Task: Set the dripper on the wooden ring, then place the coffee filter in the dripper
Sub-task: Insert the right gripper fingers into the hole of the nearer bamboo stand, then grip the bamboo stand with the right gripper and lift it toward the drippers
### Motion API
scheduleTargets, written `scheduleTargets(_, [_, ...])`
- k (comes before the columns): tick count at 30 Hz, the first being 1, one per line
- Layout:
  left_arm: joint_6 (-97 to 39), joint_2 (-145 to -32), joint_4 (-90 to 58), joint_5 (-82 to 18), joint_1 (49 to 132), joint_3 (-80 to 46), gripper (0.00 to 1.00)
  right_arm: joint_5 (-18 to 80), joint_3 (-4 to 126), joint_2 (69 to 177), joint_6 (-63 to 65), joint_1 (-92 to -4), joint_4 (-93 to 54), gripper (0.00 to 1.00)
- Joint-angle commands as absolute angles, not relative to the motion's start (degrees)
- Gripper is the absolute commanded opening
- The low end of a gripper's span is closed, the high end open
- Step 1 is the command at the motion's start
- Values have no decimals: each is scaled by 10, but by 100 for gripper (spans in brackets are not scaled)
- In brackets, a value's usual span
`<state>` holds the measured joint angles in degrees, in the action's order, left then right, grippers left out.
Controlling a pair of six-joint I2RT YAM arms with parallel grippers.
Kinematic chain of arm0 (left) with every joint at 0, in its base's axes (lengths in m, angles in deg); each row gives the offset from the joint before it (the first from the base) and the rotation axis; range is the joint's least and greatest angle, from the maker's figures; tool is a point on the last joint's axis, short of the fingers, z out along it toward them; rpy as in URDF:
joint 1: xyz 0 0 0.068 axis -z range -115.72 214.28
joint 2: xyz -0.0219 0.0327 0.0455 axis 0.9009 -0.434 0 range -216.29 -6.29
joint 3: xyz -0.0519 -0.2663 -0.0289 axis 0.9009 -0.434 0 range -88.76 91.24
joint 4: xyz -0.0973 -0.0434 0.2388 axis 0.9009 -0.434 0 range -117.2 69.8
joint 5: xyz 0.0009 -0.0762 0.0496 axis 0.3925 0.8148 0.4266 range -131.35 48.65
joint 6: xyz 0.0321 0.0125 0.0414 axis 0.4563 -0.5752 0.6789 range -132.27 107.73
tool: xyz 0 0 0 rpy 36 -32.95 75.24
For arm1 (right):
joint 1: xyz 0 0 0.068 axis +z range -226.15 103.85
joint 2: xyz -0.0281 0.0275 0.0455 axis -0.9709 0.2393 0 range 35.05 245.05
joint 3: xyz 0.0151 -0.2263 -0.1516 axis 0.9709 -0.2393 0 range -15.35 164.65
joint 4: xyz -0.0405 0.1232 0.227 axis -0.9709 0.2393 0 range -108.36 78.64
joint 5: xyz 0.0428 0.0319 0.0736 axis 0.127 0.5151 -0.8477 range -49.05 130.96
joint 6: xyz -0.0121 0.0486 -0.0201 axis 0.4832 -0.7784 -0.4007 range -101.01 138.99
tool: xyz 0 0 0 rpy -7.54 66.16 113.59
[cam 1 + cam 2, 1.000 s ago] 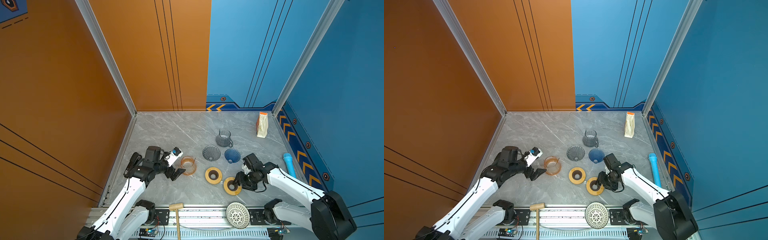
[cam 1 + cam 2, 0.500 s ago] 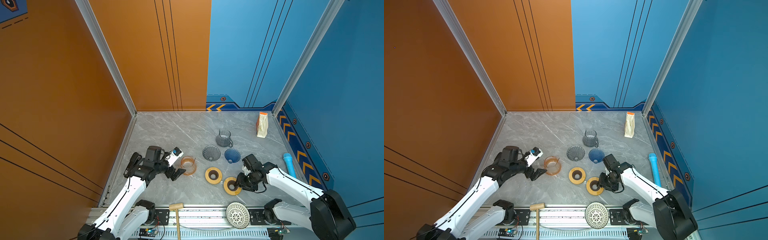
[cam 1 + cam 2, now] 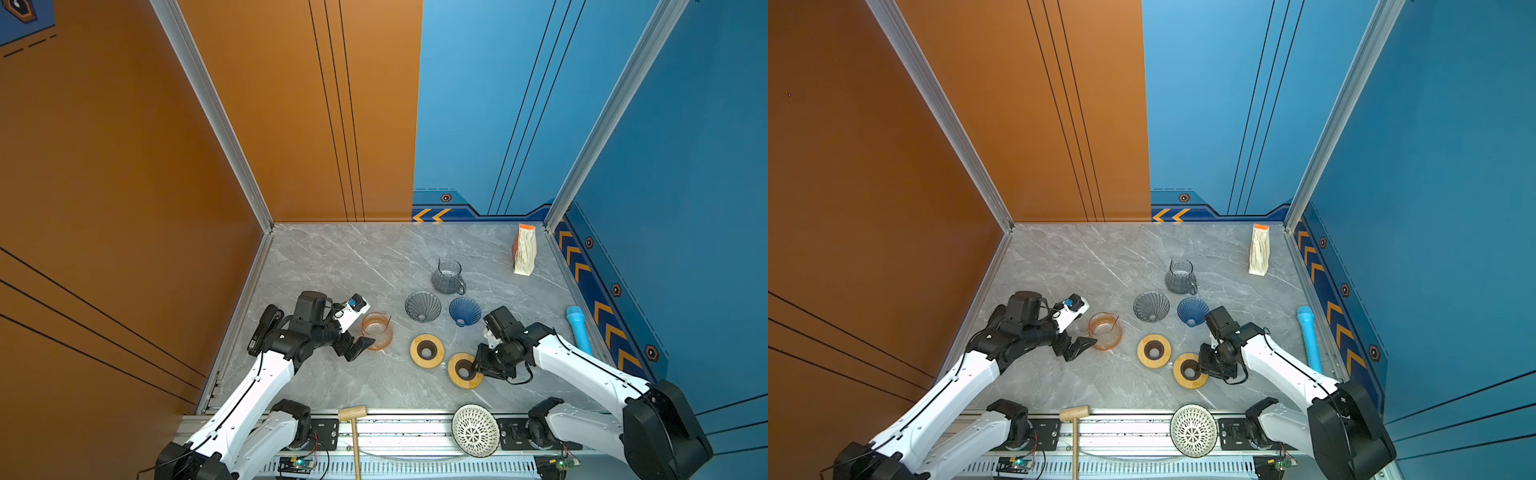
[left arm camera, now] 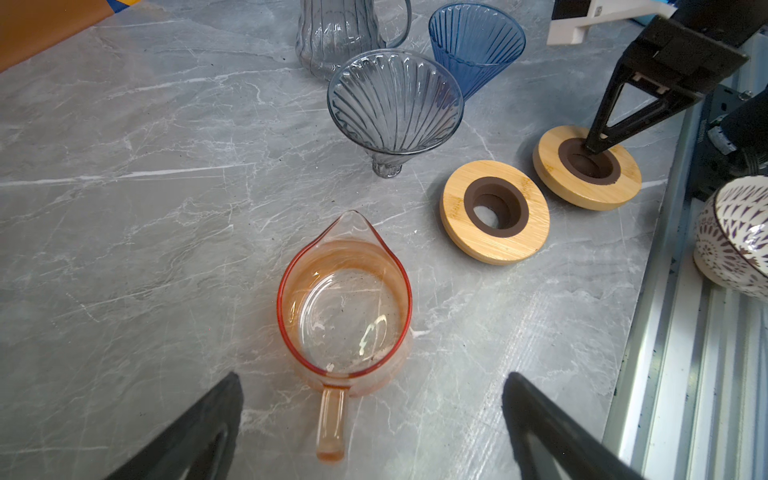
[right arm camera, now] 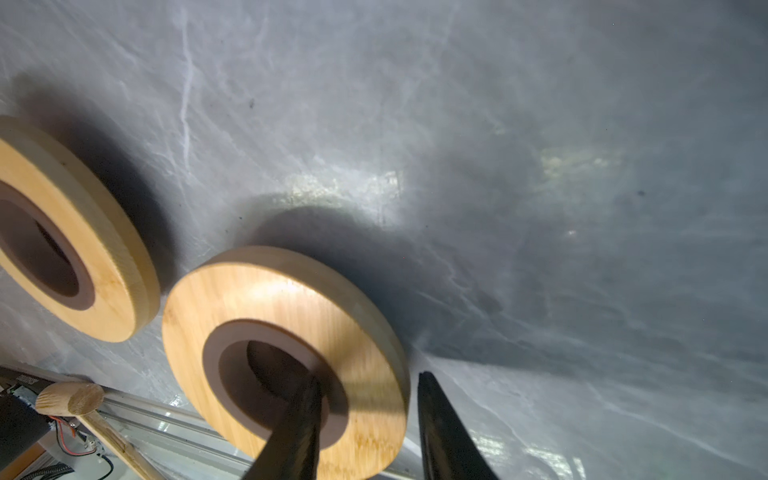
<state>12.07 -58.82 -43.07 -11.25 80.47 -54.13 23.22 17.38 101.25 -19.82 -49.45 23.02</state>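
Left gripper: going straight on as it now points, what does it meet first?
The orange glass pitcher, handle end first; it sits centred ahead of the open left gripper. Height is hard to judge.

Table (image 3: 332, 266) grey marbled. Pitcher (image 3: 376, 330) amber, at 9 o'clock of smoke-grey ribbed dripper (image 3: 422, 306); blue ribbed dripper (image 3: 464, 311) at 3 o'clock. Rings (image 3: 426, 363) bamboo, brown cores. Bowl (image 3: 475, 430) white, dark lattice.

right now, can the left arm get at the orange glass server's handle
Probably yes: in the left wrist view its open fingers sit either side of the handle of the orange server, and nothing stands between.
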Motion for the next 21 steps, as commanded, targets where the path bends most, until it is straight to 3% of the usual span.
scheduleTargets(1, [115,-590,-420,-102,808,-528,98,255,184,1006,-191,-493,248,34])
scheduleTargets(3, [115,-590,-421,-102,809,-529,98,254,184,1007,-191,-492,248,33])
scheduleTargets(6, [115,-591,-421,-100,809,-529,98,254,185,1007,-188,-493,248,44])
scheduleTargets(10, [113,-591,-421,-98,809,-529,98,253,180,1013,-191,-492,248,46])
scheduleTargets(21, [111,-590,-421,-99,810,-526,98,245,182,1014,-194,-481,244,33])
